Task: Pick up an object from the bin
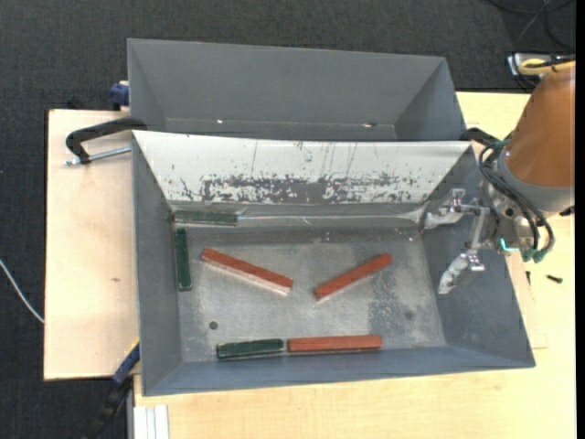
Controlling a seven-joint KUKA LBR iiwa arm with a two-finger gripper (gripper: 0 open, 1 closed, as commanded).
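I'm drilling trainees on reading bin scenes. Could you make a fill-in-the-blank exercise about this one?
1. The bin holds ___ reddish bars in all.
2. The front reddish bar lies end to end with a dark ___ bar.
3. The gripper hangs over the bin's sloping wall on the view's ___ side, holding nothing.
Missing words: three; green; right.

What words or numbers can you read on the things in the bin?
None can be read.
The red bars and green bars are plain, with no labels.
The bin has no writing on its walls.
The dark speckles on its back wall are scuff marks, not letters.
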